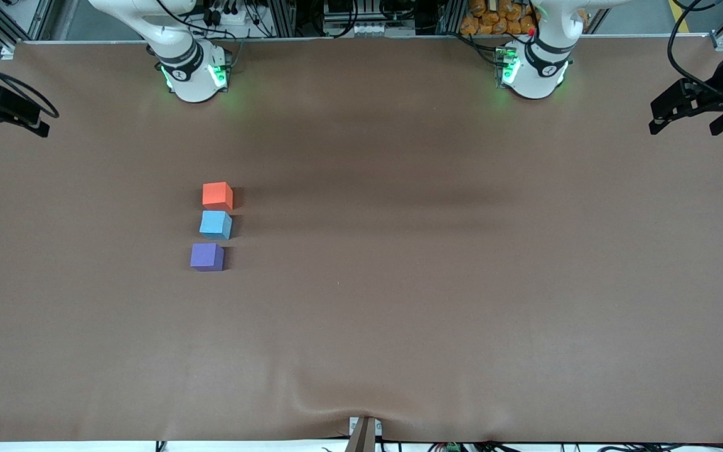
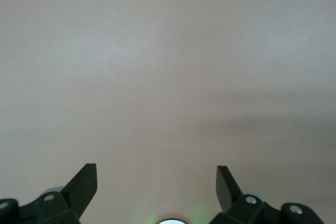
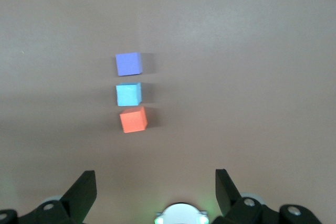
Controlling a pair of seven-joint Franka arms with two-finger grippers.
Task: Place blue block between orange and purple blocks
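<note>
The blue block [image 1: 215,225] sits on the table between the orange block [image 1: 217,195] and the purple block [image 1: 207,257], in one short line toward the right arm's end. The orange one is farthest from the front camera, the purple one nearest. Small gaps separate them. The right wrist view shows the purple block [image 3: 128,64], the blue block [image 3: 128,94] and the orange block [image 3: 133,119]. My right gripper [image 3: 155,174] is open and empty, high over its own end of the table. My left gripper [image 2: 157,168] is open and empty over bare table by its base. Both grippers show in the front view.
The brown table cover [image 1: 399,282] has a wrinkle at the edge nearest the front camera [image 1: 361,411]. My two grippers are held high at both ends of the table, one at the right arm's end [image 1: 4,113] and one at the left arm's end [image 1: 688,107].
</note>
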